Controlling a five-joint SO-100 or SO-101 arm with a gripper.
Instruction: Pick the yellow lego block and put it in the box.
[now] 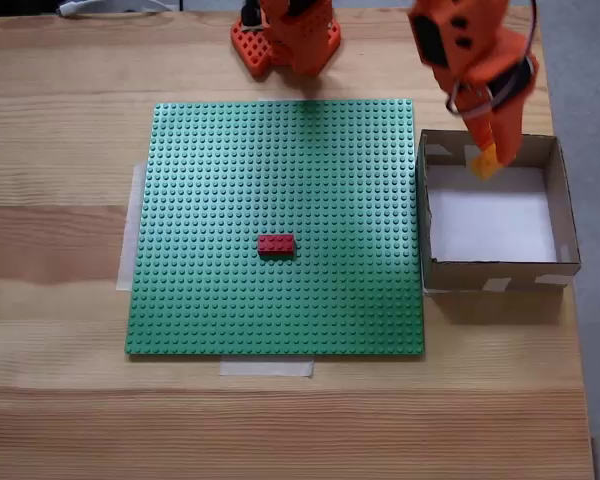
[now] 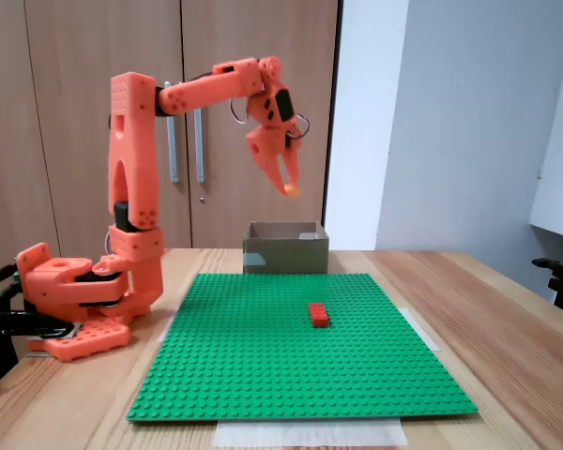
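The yellow lego block (image 1: 486,160) (image 2: 292,189) hangs in the air, pinched at the tips of my orange gripper (image 1: 488,155) (image 2: 289,186), which is shut on it. In both fixed views the gripper is held above the box (image 1: 565,215) (image 2: 283,253), a shallow brown cardboard square with a white bottom, standing right of the green plate in a fixed view (image 1: 280,225). Seen from the side, the block is well above the box rim.
A red brick (image 1: 276,243) (image 2: 318,315) sits on the green baseplate (image 2: 300,347) near its middle. The arm's base (image 1: 290,40) (image 2: 75,300) stands at the plate's far edge. Bare wooden table surrounds the plate; tape holds its edges.
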